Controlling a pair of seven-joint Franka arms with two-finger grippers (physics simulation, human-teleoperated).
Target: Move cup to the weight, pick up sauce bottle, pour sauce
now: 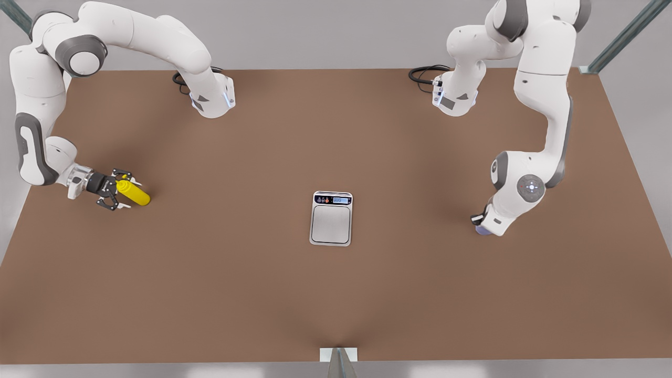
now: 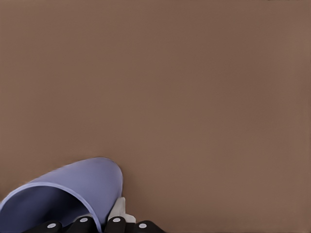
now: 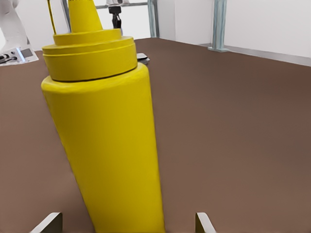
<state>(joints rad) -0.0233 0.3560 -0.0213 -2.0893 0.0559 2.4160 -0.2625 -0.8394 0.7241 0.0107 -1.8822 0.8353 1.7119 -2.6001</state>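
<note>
On the brown surface (image 1: pixel 336 304) our left end effector (image 2: pixel 102 224) pinches the cup's (image 2: pixel 73 187) rim, well apart from the scale (image 1: pixel 331 218) (carry it there next); our right end effector (image 1: pixel 116 190) straddles the sauce bottle (image 1: pixel 134 193), fingers wide.

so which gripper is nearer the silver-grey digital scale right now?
Roughly a toss-up, left marginally nearer. The left gripper sits at the lavender-blue cup, off the silver-grey scale toward the front view's right. The right gripper, around the yellow squeeze bottle, is slightly farther, opposite side.
</note>
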